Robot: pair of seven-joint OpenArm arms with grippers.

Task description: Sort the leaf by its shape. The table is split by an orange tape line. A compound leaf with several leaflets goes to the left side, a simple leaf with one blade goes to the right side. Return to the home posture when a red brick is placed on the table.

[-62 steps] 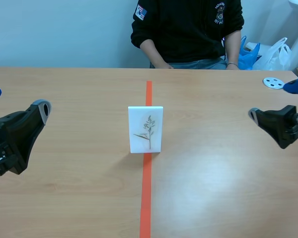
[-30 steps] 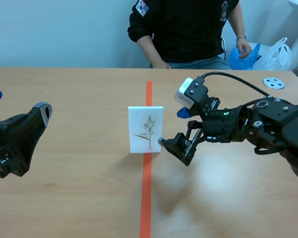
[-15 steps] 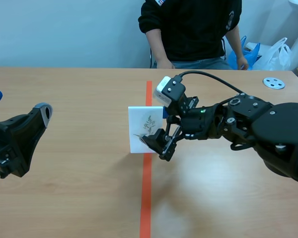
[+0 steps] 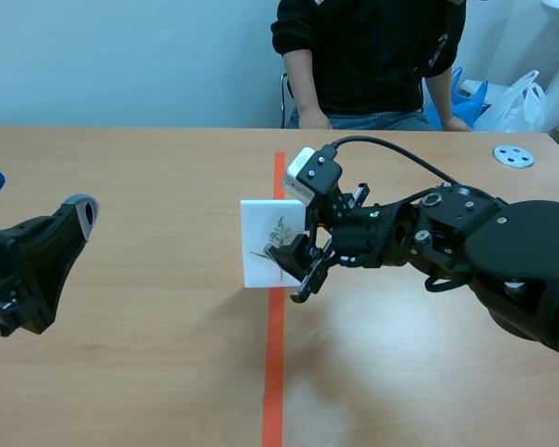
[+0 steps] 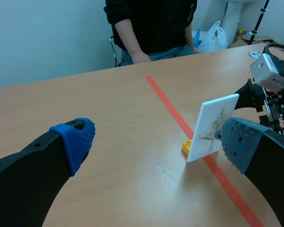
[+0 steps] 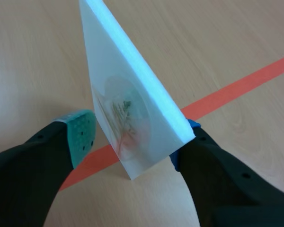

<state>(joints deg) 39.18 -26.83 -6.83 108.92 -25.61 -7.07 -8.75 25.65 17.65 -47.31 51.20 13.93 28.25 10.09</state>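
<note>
— White card (image 4: 259, 233), where is it standing?
— Upright on the tape line (image 4: 274, 363). Right pincer (image 4: 292, 268) is straddling it, spread, one finger either side, arm outstretched low. Left pincer (image 5: 157, 139) is hanging low, spread, well apart.

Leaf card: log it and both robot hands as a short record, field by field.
leaf card: white, standing upright on the orange tape line, a yellow brick at its foot
leaf: thin sprig with several small parts, looks compound
right hand: open, one finger on each side of the card, not yet closed on it
left hand: open, low at its own side, apart from the card
person: seated across the table
</note>
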